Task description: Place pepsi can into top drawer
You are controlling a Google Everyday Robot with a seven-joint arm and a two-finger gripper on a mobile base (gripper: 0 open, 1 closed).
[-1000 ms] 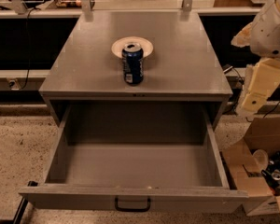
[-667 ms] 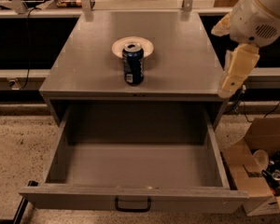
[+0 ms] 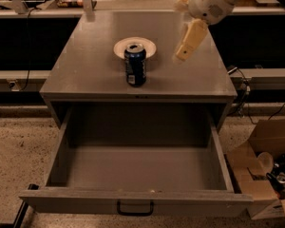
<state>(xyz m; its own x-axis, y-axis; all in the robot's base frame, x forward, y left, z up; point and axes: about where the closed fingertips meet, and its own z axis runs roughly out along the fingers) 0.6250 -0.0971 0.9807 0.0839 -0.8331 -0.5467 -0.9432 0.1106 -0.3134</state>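
Note:
The pepsi can (image 3: 135, 64), dark blue with a silver top, stands upright on the grey cabinet top (image 3: 85, 70), just in front of a white bowl (image 3: 135, 45). The top drawer (image 3: 137, 201) is pulled fully open below, empty, with a black handle (image 3: 135, 208) on its front panel. My gripper (image 3: 190, 41) hangs over the right part of the cabinet top, to the right of the can and apart from it, holding nothing.
An open cardboard box (image 3: 268, 167) with clutter sits on the floor to the right of the drawer. A dark counter with rails runs behind the cabinet. Cables lie at the right.
My arm has swung left from beside the cabinet's right edge to over the cabinet top, nearer the can. The can, bowl and drawer have not moved.

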